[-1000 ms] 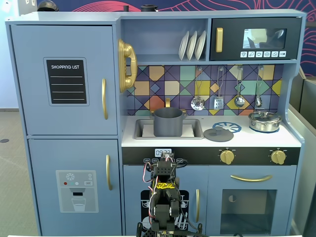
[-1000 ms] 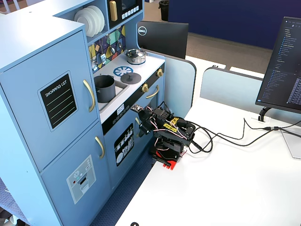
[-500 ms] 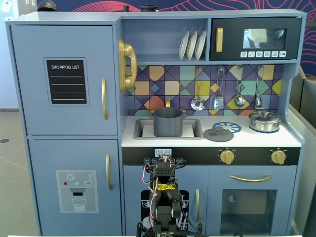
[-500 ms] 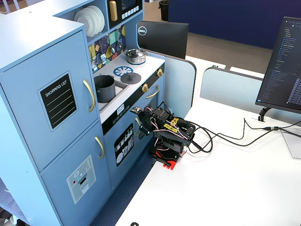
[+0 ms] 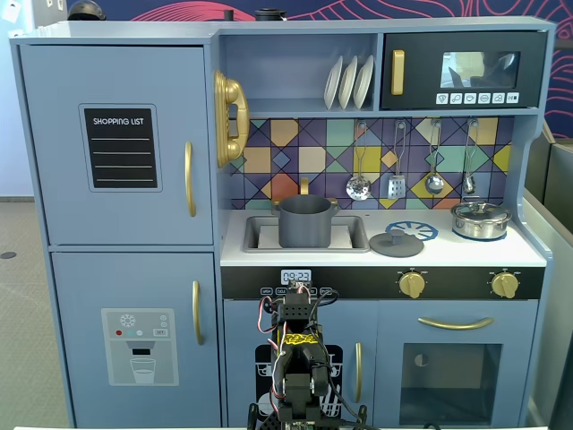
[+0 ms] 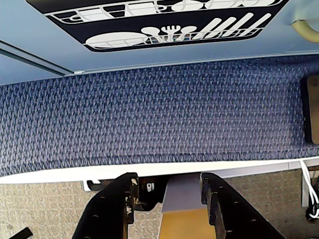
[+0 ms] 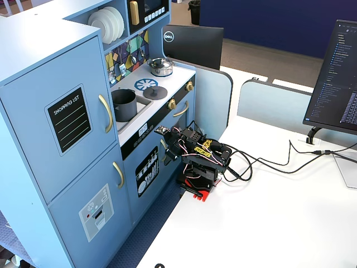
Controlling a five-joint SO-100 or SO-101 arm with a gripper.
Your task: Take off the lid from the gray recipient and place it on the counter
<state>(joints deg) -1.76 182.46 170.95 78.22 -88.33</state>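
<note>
A: While we look at the toy kitchen in a fixed view, where do we find the lid [image 5: 396, 243]?

B: We see it lying flat on the counter [image 5: 466, 253], just in front of the blue burner disc [image 5: 412, 230], apart from the gray recipient [image 5: 304, 221], which stands uncovered in the sink [image 5: 260, 236].

A: And the gripper [image 6: 167, 191]?

B: In the wrist view we see its fingers [image 6: 214, 196] parted with nothing between them, above blue carpet [image 6: 149, 119]. The arm [image 7: 198, 156] sits folded on the white table [image 7: 268, 223].
</note>
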